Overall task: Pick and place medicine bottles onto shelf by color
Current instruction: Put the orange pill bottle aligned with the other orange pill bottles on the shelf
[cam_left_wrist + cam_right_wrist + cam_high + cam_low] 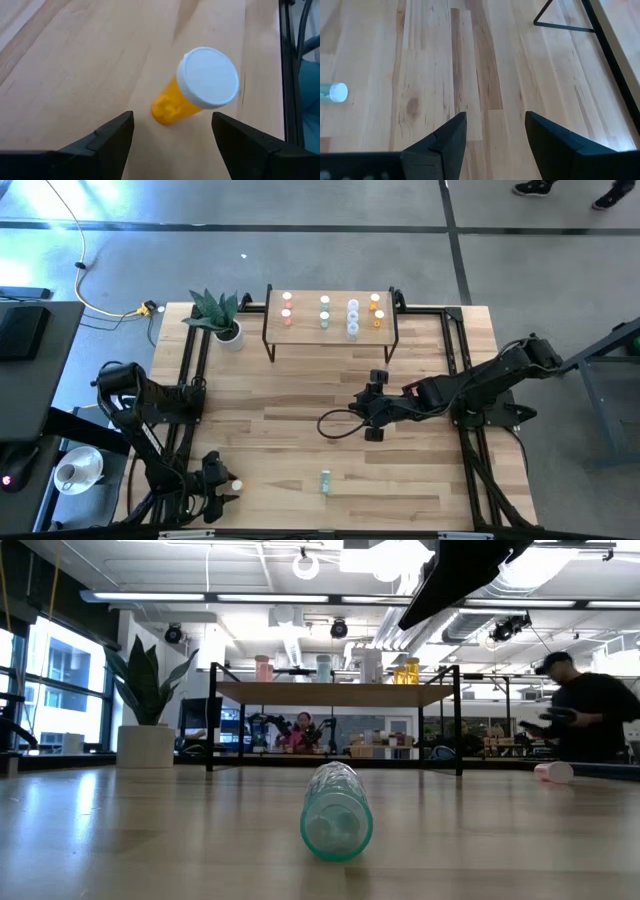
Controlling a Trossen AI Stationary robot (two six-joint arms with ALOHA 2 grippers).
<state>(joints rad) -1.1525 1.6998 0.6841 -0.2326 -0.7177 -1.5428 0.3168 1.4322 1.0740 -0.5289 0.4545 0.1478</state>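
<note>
Overhead, I see the shelf (330, 330) standing at the far middle of the table (280, 410), with a potted plant (218, 315) just beside its left end. Nine medicine bottles stand upright on the shelf in colour columns: pink-red (287, 308), green (325, 311), clear-white (353, 317) and orange (376, 310).

Right arm: my right gripper (375, 406) hangs over the middle of the table, between the shelf and the near edge. Its wrist view shows the fingers (445, 142) spread wide with only bare wood between them, holding nothing.

Left arm: my left gripper (218, 485) sits low at the near left corner of the table. Its fingers (112, 137) are wide apart, and an orange bottle (192, 95) with a white cap stands upright on the wood just ahead of them, untouched.

A green bottle (325, 481) lies on its side near the front edge, well apart from both grippers; the low view shows it end-on (337, 810). Also in the low view, a pink bottle (553, 772) lies on its side at the right. A person (590, 710) stands in the room behind the table.
</note>
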